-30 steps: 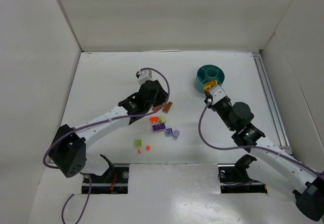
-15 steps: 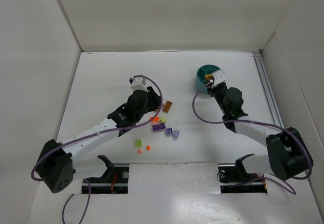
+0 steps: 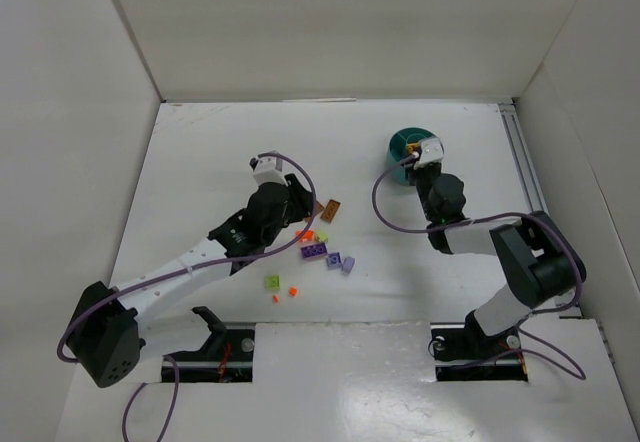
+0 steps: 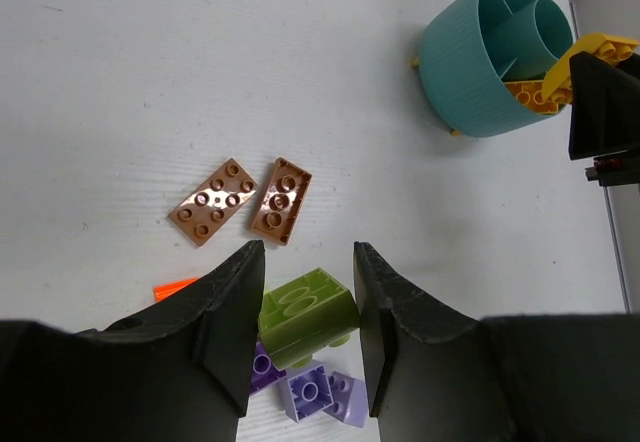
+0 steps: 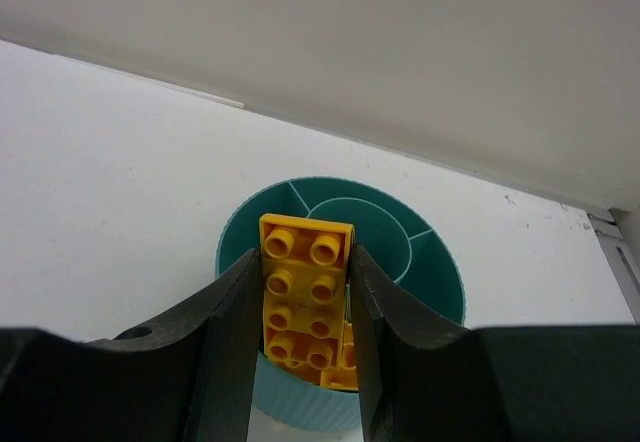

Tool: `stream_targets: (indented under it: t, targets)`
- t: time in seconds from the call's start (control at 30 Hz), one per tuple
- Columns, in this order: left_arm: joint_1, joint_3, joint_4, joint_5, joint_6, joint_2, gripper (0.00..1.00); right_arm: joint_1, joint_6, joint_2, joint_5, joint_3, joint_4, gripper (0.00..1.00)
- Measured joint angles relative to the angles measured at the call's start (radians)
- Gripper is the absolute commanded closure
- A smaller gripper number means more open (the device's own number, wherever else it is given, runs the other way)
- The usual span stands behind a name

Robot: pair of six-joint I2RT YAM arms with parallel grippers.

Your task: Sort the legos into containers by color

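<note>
Between the jaws of the right tool (image 5: 303,307) a yellow brick (image 5: 305,252) is clamped, studs toward the camera, held over the near compartment of the teal dish (image 5: 445,277). Just below the tool's tip another yellow piece (image 5: 343,362) seems to lie in that compartment. The step in hand looks like the drop: the next move calls for parting the jaws without drifting over a divider.

Across the desk (image 4: 150,82), the left tool (image 4: 305,312) brackets a light green brick (image 4: 308,317). Whether it is grasping the brick or only straddling it, I cannot tell. Just ahead of that tool lie two brown bricks (image 4: 280,199), side by side. Lavender pieces (image 4: 315,392) sit beneath it.
</note>
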Motion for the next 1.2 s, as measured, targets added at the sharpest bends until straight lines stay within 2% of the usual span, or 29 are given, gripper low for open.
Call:
stream_targets:
  t: [0.43,0.57,0.73,0.8,0.83,0.87,0.9,1.07,1.13,1.2]
  targets:
    - [0.0,-0.026,0.0,-0.019,0.0,-0.008,1.0,0.038,0.019,0.171,0.102,0.014,0.168,0.66]
    - [0.0,-0.039,0.0,-0.018,0.0,-0.016,1.0,0.05,0.019,0.243,0.14,0.024,0.188,0.66]
    - [0.0,-0.045,0.0,-0.018,0.0,-0.025,1.0,0.069,0.018,0.253,0.19,0.027,0.208,0.64]
    - [0.0,-0.05,0.001,-0.018,0.0,-0.032,1.0,0.075,0.018,0.253,0.208,0.027,0.208,0.57]
    - [0.0,-0.052,0.001,-0.018,0.0,-0.035,1.0,0.077,0.019,0.253,0.214,0.027,0.208,0.51]
    - [0.0,-0.054,0.0,-0.018,0.0,-0.037,1.0,0.078,0.019,0.253,0.219,0.027,0.208,0.4]
    - [0.0,-0.054,-0.001,-0.018,0.0,-0.039,1.0,0.078,0.021,0.253,0.222,0.027,0.204,0.36]
    - [0.0,-0.054,-0.001,-0.018,0.0,-0.043,1.0,0.086,0.033,0.243,0.233,0.021,0.185,0.2]
    - [0.0,-0.054,0.0,-0.018,0.0,-0.044,1.0,0.09,0.034,0.214,0.233,0.011,0.166,0.11]
    - [0.0,-0.054,-0.001,-0.018,0.0,-0.045,1.0,0.094,0.038,0.15,0.233,0.006,0.155,0.09]
